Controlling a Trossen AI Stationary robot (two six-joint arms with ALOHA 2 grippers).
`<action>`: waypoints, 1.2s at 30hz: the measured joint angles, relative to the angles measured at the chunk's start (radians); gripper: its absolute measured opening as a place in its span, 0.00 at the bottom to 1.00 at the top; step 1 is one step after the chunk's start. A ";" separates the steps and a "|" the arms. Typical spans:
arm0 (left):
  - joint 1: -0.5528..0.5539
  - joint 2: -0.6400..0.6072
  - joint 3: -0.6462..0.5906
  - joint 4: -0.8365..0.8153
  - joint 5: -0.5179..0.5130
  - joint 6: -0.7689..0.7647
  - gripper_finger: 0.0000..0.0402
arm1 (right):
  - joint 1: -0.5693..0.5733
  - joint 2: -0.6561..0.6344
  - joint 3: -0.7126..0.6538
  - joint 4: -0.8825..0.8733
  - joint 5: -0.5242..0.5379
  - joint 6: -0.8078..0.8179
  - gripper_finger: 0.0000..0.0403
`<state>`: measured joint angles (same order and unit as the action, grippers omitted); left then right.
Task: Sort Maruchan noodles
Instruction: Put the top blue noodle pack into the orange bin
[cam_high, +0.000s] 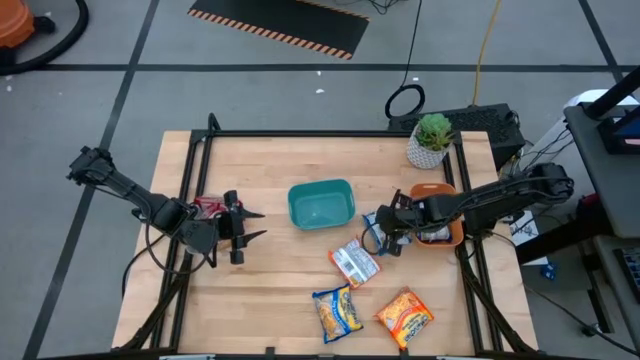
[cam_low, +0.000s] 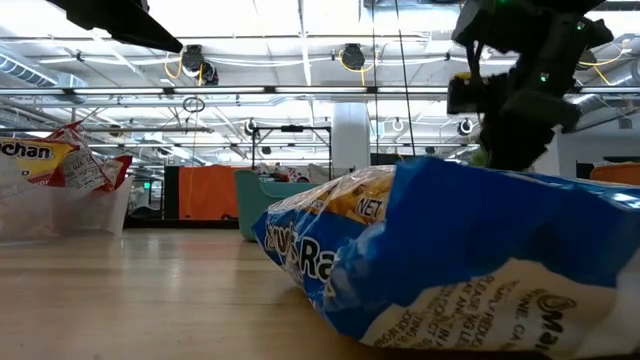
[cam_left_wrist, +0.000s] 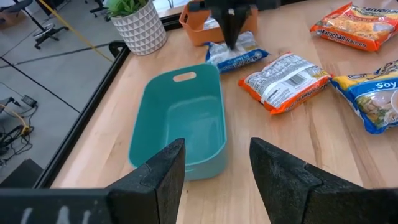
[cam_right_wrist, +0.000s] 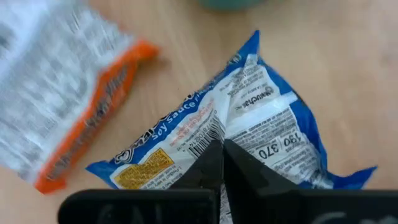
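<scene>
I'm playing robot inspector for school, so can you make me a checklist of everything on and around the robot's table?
Surface: wooden table.
Job's things: blue packet pinched by a gripper; orange-edged packet, blue-yellow packet and orange packet lie loose; red packets beside the left arm; teal bin, orange tray.
Clutter: potted plant.
Grippers: left gripper open; right gripper shut on the blue packet.
Cables: yellow cable on the floor.
Surroundings: striped mat.
</scene>
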<state>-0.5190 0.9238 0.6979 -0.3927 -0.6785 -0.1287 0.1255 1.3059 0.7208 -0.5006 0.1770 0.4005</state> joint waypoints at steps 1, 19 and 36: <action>0.000 0.000 0.000 0.000 0.000 0.000 0.46 | 0.002 -0.017 0.000 0.004 0.011 0.010 0.00; 0.001 0.000 0.000 -0.015 0.000 -0.009 0.46 | 0.134 -0.139 0.204 -0.317 0.396 0.260 0.00; 0.001 0.000 0.000 -0.054 0.031 -0.099 0.46 | 0.300 -0.110 0.303 -0.996 0.370 0.823 0.00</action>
<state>-0.5182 0.9241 0.6979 -0.4465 -0.6476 -0.2275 0.4251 1.1961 1.0237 -1.4970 0.5467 1.2237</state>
